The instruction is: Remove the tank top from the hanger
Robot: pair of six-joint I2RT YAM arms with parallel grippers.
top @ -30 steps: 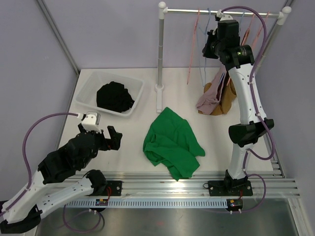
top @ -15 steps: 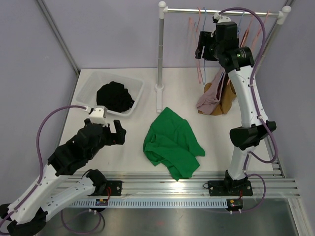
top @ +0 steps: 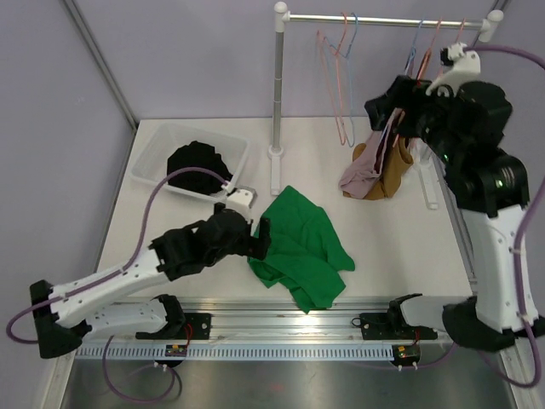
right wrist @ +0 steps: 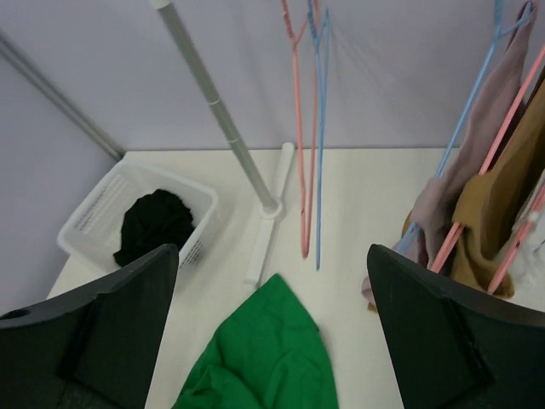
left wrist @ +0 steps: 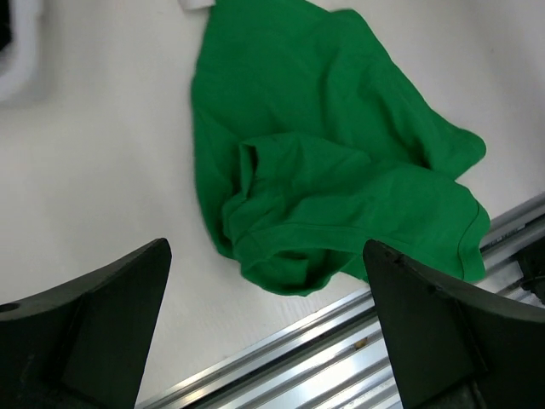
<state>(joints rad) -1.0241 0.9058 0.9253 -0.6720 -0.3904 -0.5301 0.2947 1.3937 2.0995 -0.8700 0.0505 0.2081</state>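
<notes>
You won't find any text here that you can read. The white bin (right wrist: 92, 215) carries no print along its side wall and no sticker.

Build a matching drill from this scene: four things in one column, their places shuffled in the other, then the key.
Things
1. green garment
2. black garment
3. pink hanger
4. mustard garment

Places
A. inside the white bin
B. hanging bare on the rail
C. lying crumpled on the table
D. hung near the right end of that rail

Pairs: 1-C, 2-A, 3-B, 4-D
</notes>
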